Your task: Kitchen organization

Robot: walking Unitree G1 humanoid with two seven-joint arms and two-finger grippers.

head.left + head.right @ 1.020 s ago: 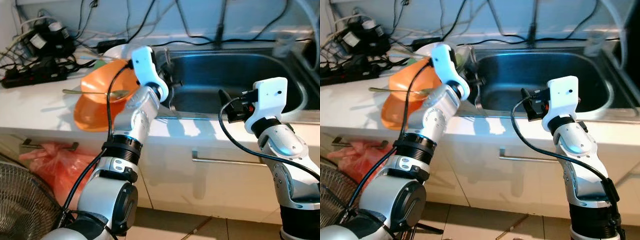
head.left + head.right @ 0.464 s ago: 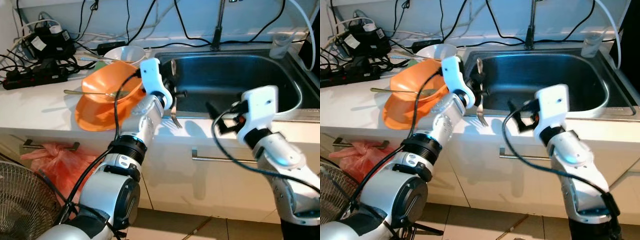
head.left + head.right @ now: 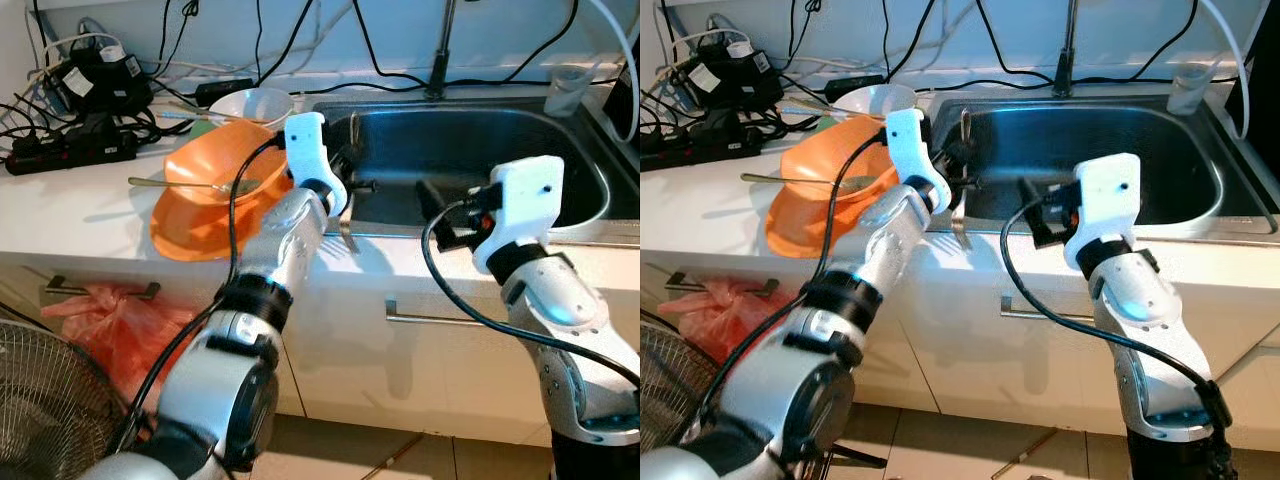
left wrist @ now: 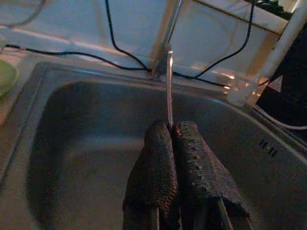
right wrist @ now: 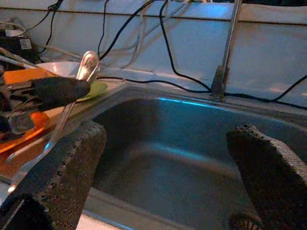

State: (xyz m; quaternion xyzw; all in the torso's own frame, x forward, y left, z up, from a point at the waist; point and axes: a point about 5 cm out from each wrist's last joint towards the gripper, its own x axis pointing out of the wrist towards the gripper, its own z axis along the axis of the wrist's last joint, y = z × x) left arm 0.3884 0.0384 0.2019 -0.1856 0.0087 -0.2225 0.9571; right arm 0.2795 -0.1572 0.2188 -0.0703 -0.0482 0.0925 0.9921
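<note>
At the sink's [image 3: 590, 165] near left rim the left gripper [image 4: 171, 129] pinches a fork [image 3: 346, 215] by its thin handle, prongs hanging down (light, stiff, slippery metal, best held mid-handle), while the right gripper [image 5: 165, 158] hovers over the basin, fingers spread wide, empty.

Head views are bright and mostly sharp, a bit washed out on the white counter [image 3: 90, 200], with soft arm shadows along its front edge. Both wrist views are way dimmer and grainy with a blue cast, and the close-up fingers [image 5: 67, 177] look soft.
</note>
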